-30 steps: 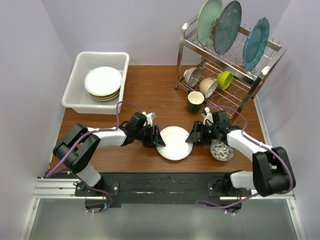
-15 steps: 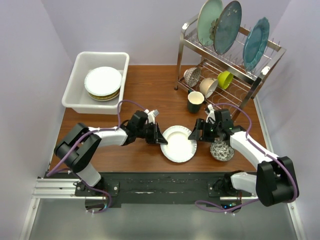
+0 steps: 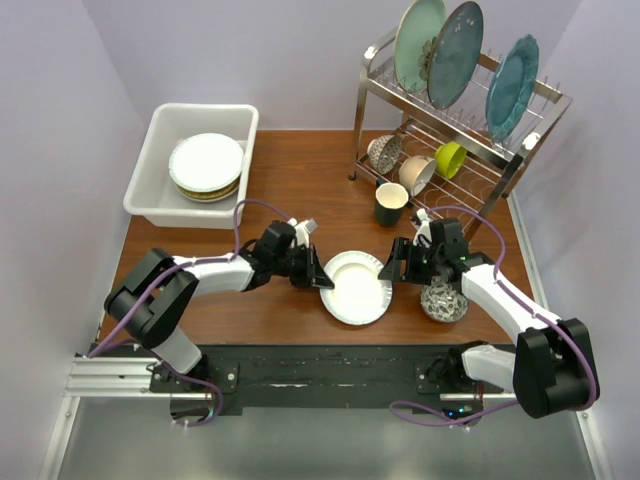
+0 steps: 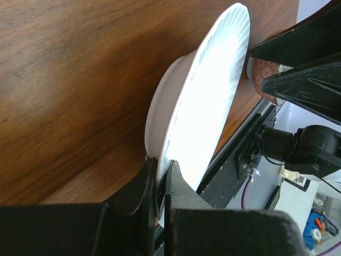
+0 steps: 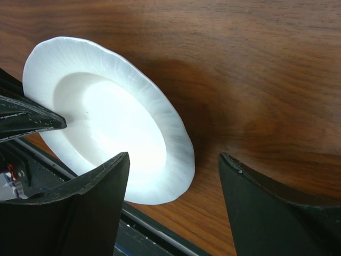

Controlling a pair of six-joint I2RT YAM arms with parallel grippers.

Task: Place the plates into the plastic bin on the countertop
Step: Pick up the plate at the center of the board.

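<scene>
Overhead camera looks down; close wrist cameras apparently share one plate (image 3: pixel 355 290).

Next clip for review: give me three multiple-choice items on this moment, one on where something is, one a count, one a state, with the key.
1. Where on the countertop does the plastic bin sit?
A. far left corner
B. near right corner
C. dead centre

2. How many large glazed plates stand in the top tier of the wire rack?
A. two
B. three
C. five

3. What is the left gripper doing?
A. open above the bin
B. shut on the rim of the white plate
C. shut on a cup

Key:
1 A, the top view shows the bin at the far left, by the wall.
2 B, three stand on edge up there.
3 B, the left wrist view shows its fingers pinching the plate's rim.
</scene>
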